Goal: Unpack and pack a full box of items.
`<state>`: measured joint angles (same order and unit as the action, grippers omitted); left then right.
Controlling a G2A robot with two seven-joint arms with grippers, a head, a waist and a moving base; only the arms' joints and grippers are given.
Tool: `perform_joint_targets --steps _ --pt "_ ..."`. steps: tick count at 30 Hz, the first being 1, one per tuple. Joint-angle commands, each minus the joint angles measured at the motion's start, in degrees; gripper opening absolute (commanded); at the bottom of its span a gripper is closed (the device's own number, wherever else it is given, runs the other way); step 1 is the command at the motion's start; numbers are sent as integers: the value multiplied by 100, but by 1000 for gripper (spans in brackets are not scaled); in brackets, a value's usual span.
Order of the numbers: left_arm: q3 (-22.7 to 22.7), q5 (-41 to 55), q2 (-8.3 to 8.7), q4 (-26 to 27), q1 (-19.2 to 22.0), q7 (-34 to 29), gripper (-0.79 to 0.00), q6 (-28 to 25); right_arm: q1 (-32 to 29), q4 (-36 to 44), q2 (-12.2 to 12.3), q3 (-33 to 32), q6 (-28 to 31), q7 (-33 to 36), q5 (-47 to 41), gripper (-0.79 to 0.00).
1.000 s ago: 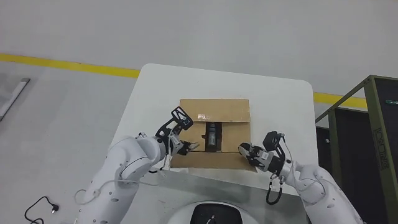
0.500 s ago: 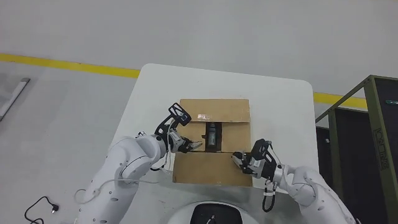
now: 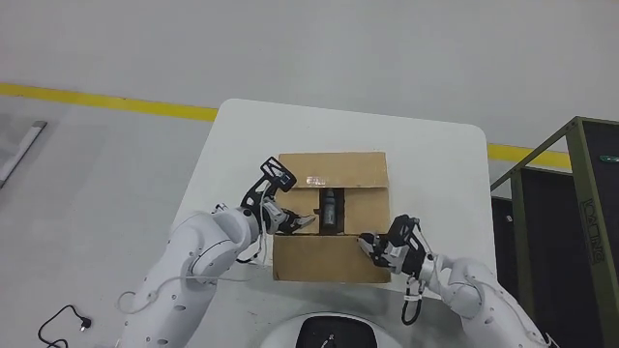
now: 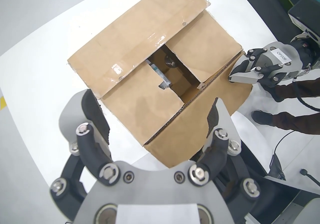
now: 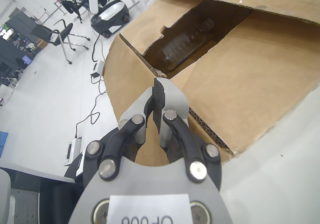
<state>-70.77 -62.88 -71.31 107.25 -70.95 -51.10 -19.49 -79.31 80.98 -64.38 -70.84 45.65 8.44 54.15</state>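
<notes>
White table [image 3: 426, 155] carries a cardboard box [image 3: 338, 169] at its middle. Nearest, the right claw [image 5: 156, 90] is shut over the near flap [image 3: 319, 259] at its corner; the left claw [image 4: 156, 112] — spread wide — straddles the box's near-left corner. Farther in, a bottle [image 5: 185, 47] lies inside, seen through the gap.

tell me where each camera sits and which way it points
Top: above the arms, looking down on the table and box; both arms, left gripper and right gripper, show.
Left wrist: on the left arm, looking down at a box corner between its open fingers.
Right wrist: on the right arm, looking into the box at a bottle; its fingers are shut on nothing, over the flap.
Shared: left wrist and top both show the right gripper at that flap.
</notes>
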Motion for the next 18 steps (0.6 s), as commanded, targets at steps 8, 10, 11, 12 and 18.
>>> perform_joint_targets --steps 8,10,11,12,18 --pt "90 -181 18 12 -17 259 0 149 -212 347 93 -648 -45 -459 -598 -785" --pt "111 -186 19 24 -14 304 0 184 -302 370 110 -894 -357 -651 -683 -785" --pt "122 -186 20 25 -10 326 0 195 -348 343 113 -996 -533 -744 -765 -785" --pt "132 -193 20 26 -2 351 0 206 -380 291 112 -1079 -732 -807 -846 -785" --pt "261 -316 12 -113 83 551 0 286 -301 -112 64 -1064 -1540 -718 -1123 -785"
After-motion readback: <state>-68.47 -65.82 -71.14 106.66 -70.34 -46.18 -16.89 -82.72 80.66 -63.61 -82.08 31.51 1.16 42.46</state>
